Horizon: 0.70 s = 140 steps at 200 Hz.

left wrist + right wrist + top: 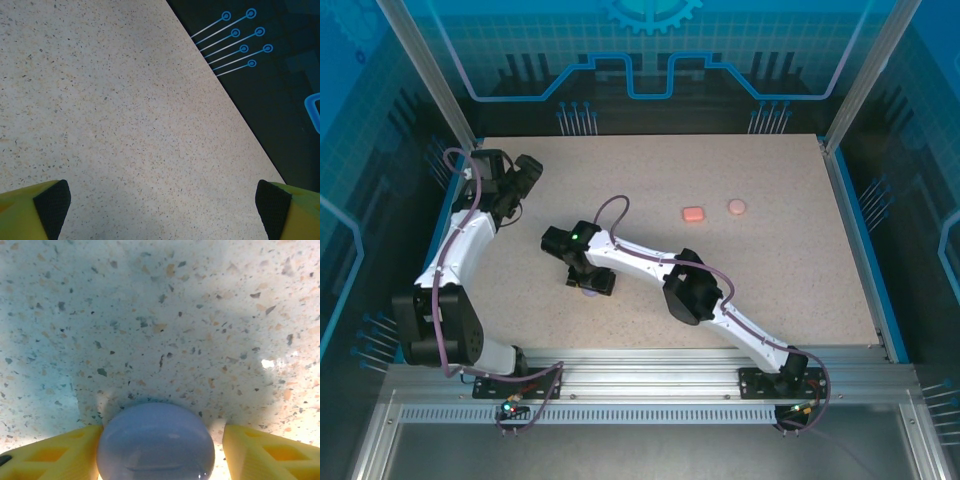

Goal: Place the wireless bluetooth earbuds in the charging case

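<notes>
Lavender case: the lavender pebble-shaped glossy plastic charging case (156, 442) lies on the speckled beige bench (780, 270), in the near half and left of the middle. From above, a sliver of it (588, 294) peeks out under the right claw.

Right claw: the right gripper (160, 455) is down at bench level with the lavender case between its 2 yellow fingers (55, 457). In the wrist view the finger at the left meets the case's edge, and a thin strip of bench shows between the case and the finger at the right. The claw is released, straddling the case rather than clenched on it. It points almost straight down.

Other cases: a coral-red rounded-square plastic case (693, 214) sits about mid-depth, a little right of the middle. A pale pinkish-tan round plastic case (737, 206) lies near it on the right-edge side, and the 2 are apart.

Left claw: the left gripper (160, 210) is released, its 2 black-padded yellow tips (50, 205) spread wide over bare bench. From above it (525, 175) hangs by the far left corner.

Surround: a dark wall with blue circuit lines (235, 40) runs just past the bench edge.
</notes>
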Tool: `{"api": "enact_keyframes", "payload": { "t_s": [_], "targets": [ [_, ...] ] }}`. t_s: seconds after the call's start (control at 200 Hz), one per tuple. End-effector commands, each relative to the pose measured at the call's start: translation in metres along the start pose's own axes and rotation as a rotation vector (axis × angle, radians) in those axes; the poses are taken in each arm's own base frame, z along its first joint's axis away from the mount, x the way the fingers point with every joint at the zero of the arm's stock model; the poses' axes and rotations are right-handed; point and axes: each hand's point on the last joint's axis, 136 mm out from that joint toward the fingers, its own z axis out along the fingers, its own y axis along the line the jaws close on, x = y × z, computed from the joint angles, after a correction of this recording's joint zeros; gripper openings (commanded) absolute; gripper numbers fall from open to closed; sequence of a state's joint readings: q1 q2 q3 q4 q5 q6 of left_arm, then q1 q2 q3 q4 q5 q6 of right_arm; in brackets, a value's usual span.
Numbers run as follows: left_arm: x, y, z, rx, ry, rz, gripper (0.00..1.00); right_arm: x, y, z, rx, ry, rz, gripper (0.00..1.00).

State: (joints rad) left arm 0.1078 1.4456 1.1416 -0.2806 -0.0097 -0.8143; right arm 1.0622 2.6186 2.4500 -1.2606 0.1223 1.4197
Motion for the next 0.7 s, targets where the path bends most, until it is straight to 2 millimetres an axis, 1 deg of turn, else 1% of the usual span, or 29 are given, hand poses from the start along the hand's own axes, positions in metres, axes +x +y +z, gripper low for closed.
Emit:
{"api": "enact_keyframes", "payload": {
  "t_s": [0.0,0.23,0.39,0.48,0.54,0.625,0.695],
  "targets": [
    [0.003,0.006,0.004,-0.005,0.015,-0.011,0.99,0.014,0.000,0.016,0.026,0.035,-0.017,0.62],
    [0.004,0.006,0.005,-0.002,0.021,-0.009,0.99,0.014,-0.001,0.016,0.029,0.038,-0.035,0.55],
    [0.006,0.003,0.006,0.011,0.036,0.001,0.99,0.011,0.000,0.011,0.006,0.032,-0.037,0.47],
    [0.009,0.000,0.005,0.030,0.049,0.017,0.99,0.003,-0.004,0.000,-0.009,0.001,-0.031,0.46],
    [0.011,-0.003,0.003,0.051,0.059,0.028,0.99,-0.006,-0.007,-0.013,-0.025,-0.033,-0.029,0.45],
    [0.015,-0.009,0.000,0.097,0.072,0.041,0.99,-0.020,-0.016,-0.031,-0.039,-0.077,-0.021,0.46],
    [0.021,-0.012,-0.002,0.132,0.090,0.037,0.99,-0.034,-0.028,-0.043,-0.044,-0.109,-0.006,0.46]
  ]
}}
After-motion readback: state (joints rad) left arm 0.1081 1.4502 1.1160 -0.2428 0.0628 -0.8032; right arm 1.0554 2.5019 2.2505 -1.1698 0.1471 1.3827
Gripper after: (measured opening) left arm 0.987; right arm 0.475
